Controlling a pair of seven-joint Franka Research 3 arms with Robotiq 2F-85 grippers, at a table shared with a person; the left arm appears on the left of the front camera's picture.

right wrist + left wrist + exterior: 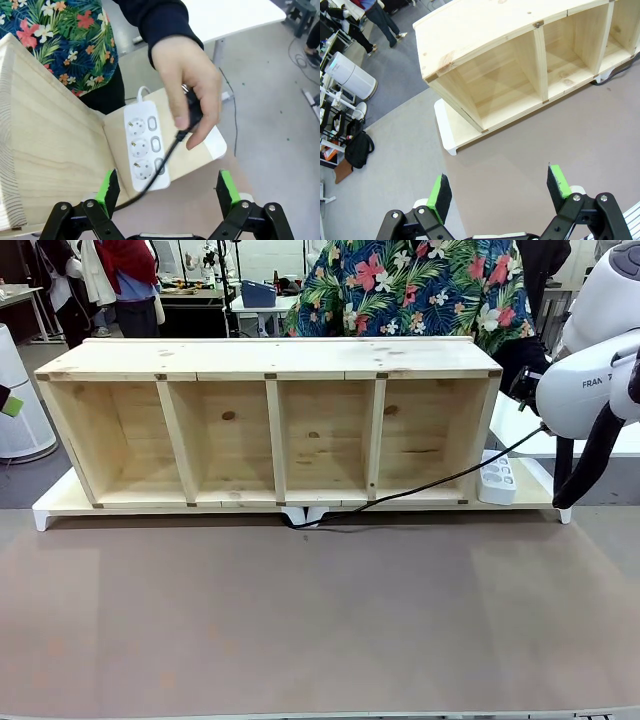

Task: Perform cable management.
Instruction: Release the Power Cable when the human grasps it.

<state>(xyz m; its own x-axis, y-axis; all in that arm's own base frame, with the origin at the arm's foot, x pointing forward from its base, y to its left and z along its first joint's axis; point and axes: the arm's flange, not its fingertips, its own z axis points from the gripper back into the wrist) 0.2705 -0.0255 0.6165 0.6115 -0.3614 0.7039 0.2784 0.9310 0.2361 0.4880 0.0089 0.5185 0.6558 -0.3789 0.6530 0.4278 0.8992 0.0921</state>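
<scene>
The thin black cable (430,483) runs from the table in front of the shelf's middle up and to the right, past the white power strip (497,478). In the right wrist view a person's hand (187,85) holds the cable's black plug (194,109) above the power strip (142,145), and the cord (159,167) hangs down across the strip. My right gripper (166,187) is open just below, with nothing between its green pads. My left gripper (499,187) is open over bare table, well short of the shelf's left end.
A long wooden shelf (270,420) with several open compartments stands on a pale wooden base (60,505) across the table. A person in a floral shirt (420,285) stands behind it. My right arm (590,380) hangs at the shelf's right end. The brown table (320,620) lies in front.
</scene>
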